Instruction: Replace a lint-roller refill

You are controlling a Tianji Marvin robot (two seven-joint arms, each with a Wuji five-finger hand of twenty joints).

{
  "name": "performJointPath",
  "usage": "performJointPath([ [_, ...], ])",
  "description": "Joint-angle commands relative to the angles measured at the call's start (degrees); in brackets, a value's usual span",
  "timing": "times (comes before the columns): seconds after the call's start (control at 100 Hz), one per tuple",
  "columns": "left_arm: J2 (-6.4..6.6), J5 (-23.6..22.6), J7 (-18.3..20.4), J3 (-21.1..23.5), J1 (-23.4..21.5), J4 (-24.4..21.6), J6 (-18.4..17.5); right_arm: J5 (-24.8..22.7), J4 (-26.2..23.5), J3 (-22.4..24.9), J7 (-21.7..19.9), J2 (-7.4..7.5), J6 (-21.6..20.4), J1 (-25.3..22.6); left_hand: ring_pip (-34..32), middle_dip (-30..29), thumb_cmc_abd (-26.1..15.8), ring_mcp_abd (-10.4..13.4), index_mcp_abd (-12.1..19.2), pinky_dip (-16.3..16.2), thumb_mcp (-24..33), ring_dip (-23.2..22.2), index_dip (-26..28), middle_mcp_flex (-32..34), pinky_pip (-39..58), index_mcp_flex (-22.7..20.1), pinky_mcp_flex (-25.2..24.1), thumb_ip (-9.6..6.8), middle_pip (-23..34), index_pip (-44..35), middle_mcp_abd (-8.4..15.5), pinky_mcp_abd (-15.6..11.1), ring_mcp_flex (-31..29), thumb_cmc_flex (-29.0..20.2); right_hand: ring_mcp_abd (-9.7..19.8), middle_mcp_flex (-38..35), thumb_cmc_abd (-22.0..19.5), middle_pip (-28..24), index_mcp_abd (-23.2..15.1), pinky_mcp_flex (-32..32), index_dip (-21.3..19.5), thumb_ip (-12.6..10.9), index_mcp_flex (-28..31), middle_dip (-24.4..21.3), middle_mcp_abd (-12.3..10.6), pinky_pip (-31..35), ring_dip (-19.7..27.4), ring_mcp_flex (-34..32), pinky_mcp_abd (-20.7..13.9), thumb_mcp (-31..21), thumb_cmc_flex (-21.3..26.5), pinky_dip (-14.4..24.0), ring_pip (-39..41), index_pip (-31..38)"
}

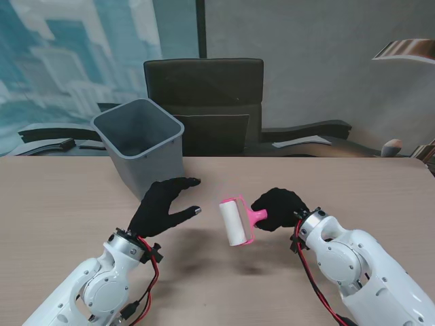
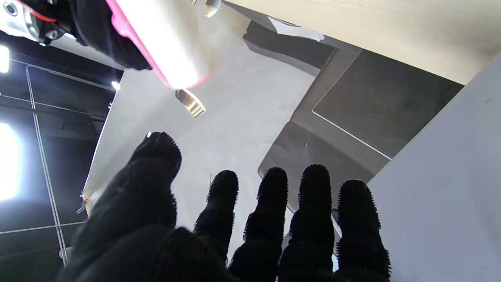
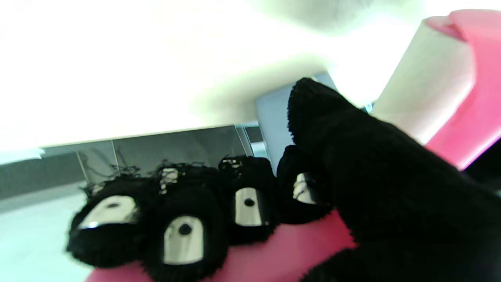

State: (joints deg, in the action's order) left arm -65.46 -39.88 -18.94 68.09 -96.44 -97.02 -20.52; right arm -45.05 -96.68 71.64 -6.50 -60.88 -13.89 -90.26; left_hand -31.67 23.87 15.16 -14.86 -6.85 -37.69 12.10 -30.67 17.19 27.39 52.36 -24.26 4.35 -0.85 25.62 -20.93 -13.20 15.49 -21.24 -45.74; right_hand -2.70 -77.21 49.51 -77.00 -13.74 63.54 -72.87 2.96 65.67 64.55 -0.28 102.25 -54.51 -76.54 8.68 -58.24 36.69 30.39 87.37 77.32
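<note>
A pink lint roller [image 1: 239, 221] with a white refill roll [image 1: 233, 223] on it is held off the table by its handle [image 1: 258, 216]. My right hand [image 1: 279, 208], in a black glove, is shut on that handle; in the right wrist view its fingers [image 3: 184, 219] curl over the pink handle [image 3: 297, 250], with the white roll [image 3: 426, 82] beyond. My left hand [image 1: 162, 207] stands open just left of the roll, thumb and fingers apart, not touching it. In the left wrist view the roll [image 2: 160, 43] hangs past the spread fingers [image 2: 274, 219].
A grey waste bin [image 1: 141, 144] stands on the table [image 1: 61, 204] just beyond my left hand; its wall [image 2: 446, 203] fills one side of the left wrist view. A dark office chair [image 1: 204, 102] sits behind the table's far edge.
</note>
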Motion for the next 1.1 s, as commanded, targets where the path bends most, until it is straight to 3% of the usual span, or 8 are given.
performJointPath([
  [0.0,0.03,-0.18,0.61,0.09,-0.06,0.11,0.16,-0.61,3.15,-1.63,-0.73,0.45,0.07,2.10,1.10,-1.26,-0.78,0.85,0.89,0.39,1.60,0.20,0.99,-0.14,-1.02,-1.36,-0.84,-0.98,-0.51,0.64,-0.77,-0.99,1.87,0.09,23.95,-4.69,1.90,-2.62,-0.22,4.28,-1.73,-0.60,2.80,1.15,2.33,10.02,-6.17,0.44,-5.68,-3.44,0.06,1.33,12.84,1.83],
  [0.08,0.06,-0.36,0.57,0.09,-0.02,0.25,-0.18,1.22,5.70,-4.15,-4.89,1.00,1.19,4.74,0.95,-1.14,-0.71,0.79,0.90,0.23,1.75,0.10,1.35,0.43,-0.93,-2.18,-0.55,-0.97,-0.30,0.20,-0.72,-1.00,1.51,0.04,23.73,-4.69,1.86,-2.56,0.02,4.28,-1.83,-0.58,2.75,1.22,2.43,10.26,-6.24,0.45,-5.47,-3.68,-0.08,1.39,12.91,1.70],
  [0.15,0.10,-0.58,0.51,0.27,0.03,0.42,-0.90,2.80,7.98,-6.34,-7.60,1.41,1.49,7.00,-0.34,-0.05,-0.23,0.77,0.88,-0.56,3.02,-0.42,5.13,7.19,-0.38,-11.37,1.19,-0.86,2.15,-6.89,1.22,-0.95,-1.72,-0.45,23.67,-4.70,1.77,-2.54,0.08,4.28,-1.91,-0.58,2.76,1.27,2.45,10.30,-6.27,0.45,-5.39,-3.76,-0.12,1.38,12.93,1.65],
  [0.2,0.13,-0.54,0.67,0.35,0.08,0.50,-1.30,4.09,9.48,-7.85,-9.20,1.62,1.51,8.55,-0.86,0.12,0.28,0.78,0.79,-0.69,3.32,-0.52,5.69,9.08,-0.04,-13.31,2.01,-0.71,2.67,-8.29,1.49,-1.04,-3.03,-0.77,23.55,-4.71,1.76,-2.52,0.13,4.31,-1.97,-0.62,2.76,1.30,2.45,10.46,-6.32,0.46,-5.32,-3.88,-0.07,1.43,12.99,1.61],
  [0.37,0.22,-0.59,1.10,0.43,0.05,0.53,-1.01,6.21,13.35,-12.02,-13.85,2.36,1.99,12.67,-0.49,-0.33,-0.23,0.37,0.50,-0.43,3.55,-0.09,4.95,8.54,-0.24,-11.90,1.80,-0.48,1.75,-7.62,0.84,-0.87,-2.54,-0.07,23.42,-4.67,1.51,-2.49,0.21,4.32,-2.13,-0.67,2.71,1.45,2.68,10.62,-6.44,0.47,-5.25,-3.93,-0.19,1.44,13.07,1.52],
  [0.71,0.15,-0.99,0.38,0.73,-0.29,0.56,-0.92,3.18,19.48,-16.39,-19.00,3.84,0.26,18.40,-1.03,-0.05,-0.59,0.16,0.58,-0.65,3.74,-0.28,4.57,8.39,0.32,-11.60,1.62,-0.48,2.01,-7.47,0.62,-0.34,-2.43,0.15,23.41,-4.69,1.01,-2.43,0.44,4.31,-2.48,-0.64,2.47,1.59,2.68,10.67,-6.53,0.46,-5.11,-3.71,-0.72,1.40,13.02,1.27],
  [0.88,0.05,-0.77,-0.04,0.76,-0.20,0.93,-1.23,-1.08,20.52,-15.96,-18.21,4.07,0.37,18.33,-1.43,0.18,-0.39,0.32,0.63,-0.73,3.59,-0.48,4.61,8.72,0.66,-11.60,1.80,-0.07,2.41,-7.89,0.88,-0.34,-2.74,0.59,23.22,-4.47,0.99,-2.35,0.46,4.29,-2.64,-0.54,2.40,1.66,2.67,10.62,-6.46,0.45,-5.11,-3.64,-0.82,1.37,12.95,1.16],
  [1.09,0.12,-0.86,0.23,0.92,-0.21,1.09,-1.30,-8.87,20.51,-11.76,-16.94,4.57,-0.42,16.31,-1.46,0.25,-0.23,0.36,0.58,-0.70,3.90,-0.52,4.57,8.71,0.72,-11.58,1.75,0.03,2.48,-8.09,0.86,-0.27,-2.72,0.44,23.00,-4.15,0.96,-2.19,0.42,4.21,-2.88,-0.39,2.21,1.87,2.64,10.11,-6.18,0.44,-5.05,-3.56,-0.86,1.12,12.86,0.99],
])
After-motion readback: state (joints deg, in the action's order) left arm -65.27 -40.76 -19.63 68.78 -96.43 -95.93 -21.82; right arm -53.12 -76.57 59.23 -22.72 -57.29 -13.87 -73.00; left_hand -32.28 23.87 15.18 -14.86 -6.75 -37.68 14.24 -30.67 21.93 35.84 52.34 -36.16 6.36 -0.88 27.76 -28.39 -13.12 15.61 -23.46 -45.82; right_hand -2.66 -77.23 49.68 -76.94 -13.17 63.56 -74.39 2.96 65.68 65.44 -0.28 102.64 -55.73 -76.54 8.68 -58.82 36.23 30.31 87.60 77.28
